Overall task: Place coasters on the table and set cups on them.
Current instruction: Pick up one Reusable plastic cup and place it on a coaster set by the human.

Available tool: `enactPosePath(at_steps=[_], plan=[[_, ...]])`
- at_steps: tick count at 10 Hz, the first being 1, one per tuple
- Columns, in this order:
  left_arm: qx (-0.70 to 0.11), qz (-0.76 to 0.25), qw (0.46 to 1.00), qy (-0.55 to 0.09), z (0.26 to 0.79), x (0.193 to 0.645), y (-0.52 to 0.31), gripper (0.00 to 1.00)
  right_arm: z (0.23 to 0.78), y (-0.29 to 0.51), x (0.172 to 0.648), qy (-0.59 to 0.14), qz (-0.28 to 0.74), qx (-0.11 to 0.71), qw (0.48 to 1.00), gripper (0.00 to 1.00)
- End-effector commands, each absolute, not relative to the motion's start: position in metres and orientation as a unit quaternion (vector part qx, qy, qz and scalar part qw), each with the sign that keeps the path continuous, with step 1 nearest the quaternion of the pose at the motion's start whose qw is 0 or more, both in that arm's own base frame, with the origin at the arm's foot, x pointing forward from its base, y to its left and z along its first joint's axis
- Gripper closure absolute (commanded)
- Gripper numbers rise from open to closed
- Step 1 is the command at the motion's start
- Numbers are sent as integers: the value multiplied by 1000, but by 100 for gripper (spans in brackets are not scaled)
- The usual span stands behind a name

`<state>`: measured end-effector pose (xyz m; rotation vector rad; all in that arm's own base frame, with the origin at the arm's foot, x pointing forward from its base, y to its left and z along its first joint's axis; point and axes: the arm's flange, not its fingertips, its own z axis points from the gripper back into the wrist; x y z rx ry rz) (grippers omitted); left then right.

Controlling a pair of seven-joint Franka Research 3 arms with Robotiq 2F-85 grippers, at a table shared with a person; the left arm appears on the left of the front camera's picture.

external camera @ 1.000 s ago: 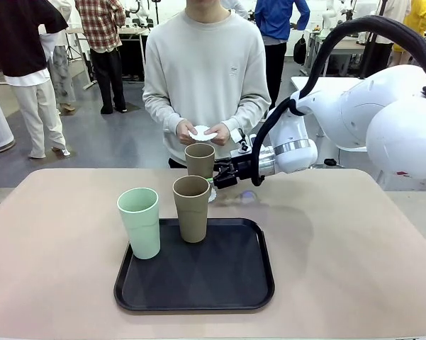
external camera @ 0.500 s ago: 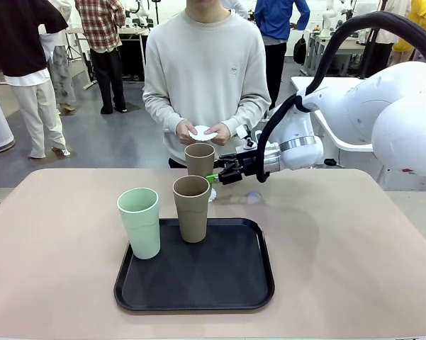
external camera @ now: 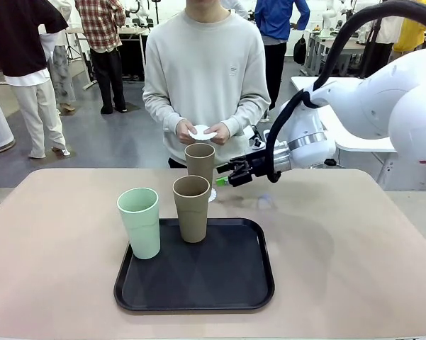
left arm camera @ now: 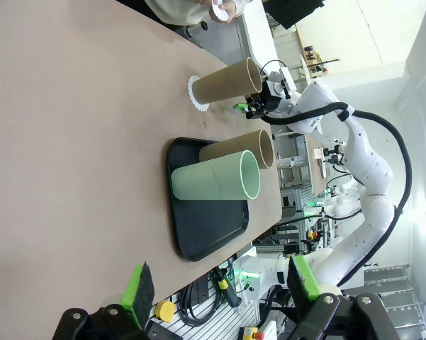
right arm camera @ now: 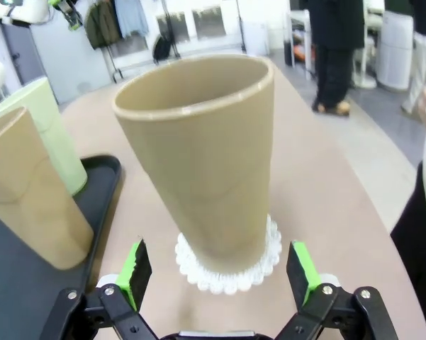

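One brown cup sits on its coaster, far side, right claw open beside it; the next move probably needs another coaster laid down.

Matte cups, a lacy paper coaster, matte beige table, smooth black tray.

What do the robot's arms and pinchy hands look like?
The right arm is fat, rounded and shiny white, with a silver ring at the wrist and a thick black cable looping over it. The right gripper is black, with two fingers ending in bright green pads. The left gripper looks the same.
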<state>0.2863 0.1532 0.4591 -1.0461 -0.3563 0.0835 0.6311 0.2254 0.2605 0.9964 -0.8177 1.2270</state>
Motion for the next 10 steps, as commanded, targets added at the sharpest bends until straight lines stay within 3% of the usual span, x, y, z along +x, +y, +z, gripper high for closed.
enactPosePath(at_steps=[1, 3, 5, 6, 8, 10], plan=[[-501, 34, 847, -175, 458, 285, 155, 0, 295, 213, 598, -275, 543, 359, 708, 0], [-501, 34, 847, -175, 458, 285, 155, 0, 363, 205, 555, -239, 500, 273, 787, 0], [-501, 34, 847, -175, 458, 285, 155, 0, 434, 193, 517, -160, 496, 95, 848, 0], [-501, 34, 847, -175, 458, 285, 155, 0, 463, 189, 504, -142, 486, 44, 861, 0], [-501, 34, 847, -175, 458, 285, 155, 0, 507, 191, 476, -87, 465, -11, 881, 0], [-501, 34, 847, -175, 458, 285, 155, 0, 541, 200, 448, -52, 432, -9, 900, 0]])
